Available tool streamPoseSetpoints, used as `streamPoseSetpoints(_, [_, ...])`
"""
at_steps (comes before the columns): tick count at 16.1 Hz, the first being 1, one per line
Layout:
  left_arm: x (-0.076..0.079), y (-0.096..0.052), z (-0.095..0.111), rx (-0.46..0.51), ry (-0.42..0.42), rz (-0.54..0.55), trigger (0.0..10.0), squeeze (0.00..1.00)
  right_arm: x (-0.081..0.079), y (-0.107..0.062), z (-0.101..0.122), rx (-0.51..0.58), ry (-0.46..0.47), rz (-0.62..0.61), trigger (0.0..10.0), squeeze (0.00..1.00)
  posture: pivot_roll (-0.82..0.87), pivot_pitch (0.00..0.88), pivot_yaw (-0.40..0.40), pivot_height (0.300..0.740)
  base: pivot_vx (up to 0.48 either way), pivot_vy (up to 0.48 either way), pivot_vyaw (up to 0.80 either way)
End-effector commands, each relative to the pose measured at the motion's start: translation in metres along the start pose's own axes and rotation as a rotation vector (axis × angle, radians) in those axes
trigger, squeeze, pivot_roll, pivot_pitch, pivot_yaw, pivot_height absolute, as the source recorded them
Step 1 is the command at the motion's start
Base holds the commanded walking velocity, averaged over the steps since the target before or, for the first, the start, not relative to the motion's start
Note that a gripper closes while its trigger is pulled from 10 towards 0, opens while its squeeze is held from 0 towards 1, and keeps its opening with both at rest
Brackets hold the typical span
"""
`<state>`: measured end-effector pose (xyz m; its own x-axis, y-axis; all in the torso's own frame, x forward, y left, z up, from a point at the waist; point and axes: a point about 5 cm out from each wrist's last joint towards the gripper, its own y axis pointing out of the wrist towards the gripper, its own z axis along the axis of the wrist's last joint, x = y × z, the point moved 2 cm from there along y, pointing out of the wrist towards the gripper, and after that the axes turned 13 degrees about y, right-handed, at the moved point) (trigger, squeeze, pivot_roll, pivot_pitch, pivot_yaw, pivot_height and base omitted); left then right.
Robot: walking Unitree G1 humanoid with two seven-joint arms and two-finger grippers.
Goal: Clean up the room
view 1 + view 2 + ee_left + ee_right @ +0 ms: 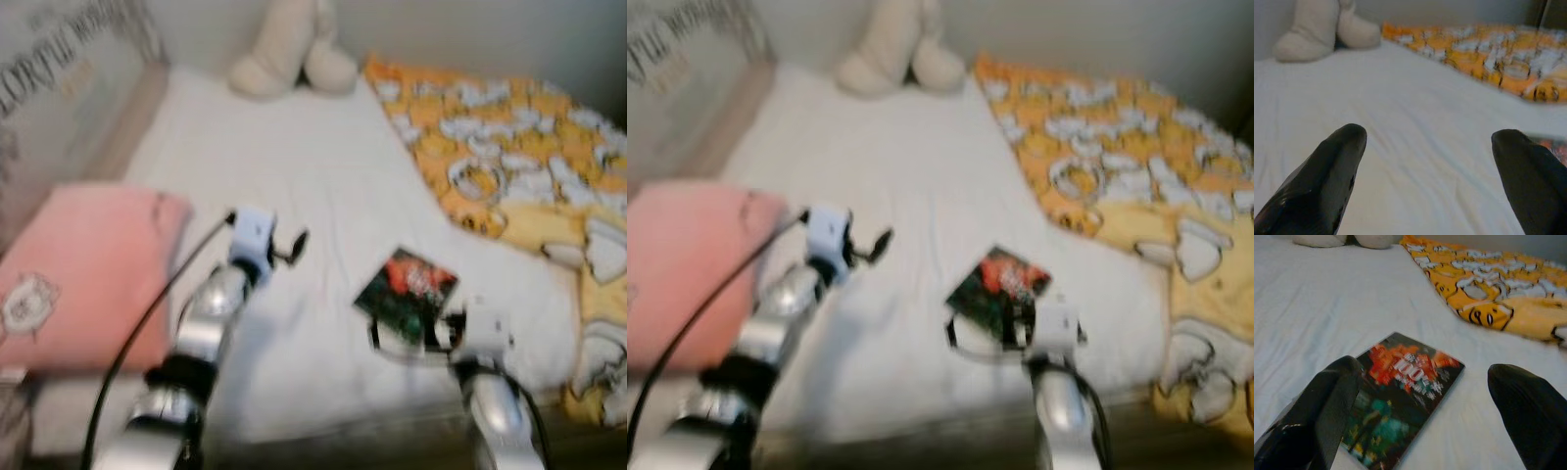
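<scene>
A thin book [407, 292] with a dark cover and red and green print lies flat on the white bed sheet [284, 166], near the bed's front edge. My right gripper [407, 341] hovers at the book's near end, open, and its two black fingers [1327, 411] straddle the book [1400, 396] in the right wrist view. My left gripper [294, 245] is open over bare sheet left of the book, holding nothing. Its fingers [1327, 181] point toward the far side of the bed.
An orange and yellow patterned blanket [509, 147] covers the bed's right side. A cream plush toy [289, 49] sits at the far end. A pink pillow [88, 264] lies on the left, beside a lettered grey panel [59, 69]. The pictures are blurred.
</scene>
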<state>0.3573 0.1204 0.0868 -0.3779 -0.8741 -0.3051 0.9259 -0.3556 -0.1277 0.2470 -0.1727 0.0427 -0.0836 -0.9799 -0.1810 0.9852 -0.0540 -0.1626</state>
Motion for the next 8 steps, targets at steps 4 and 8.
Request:
streamPoseSetpoints(4, [0.007,-0.016,-0.008,0.039,-0.052,-0.019,10.0,0.00,-0.004,0.006,0.009,0.023,-0.007,0.024,10.0,0.00,0.00,0.000,-0.005,0.735,0.000,0.000,0.00])
streamPoseSetpoints(8, [0.005,0.000,-0.002,0.003,0.054,0.038,10.0,0.00,-0.011,0.010,0.008,0.012,-0.006,0.051,10.0,0.00,0.01,0.000,-0.012,0.735,0.000,0.000,-0.70])
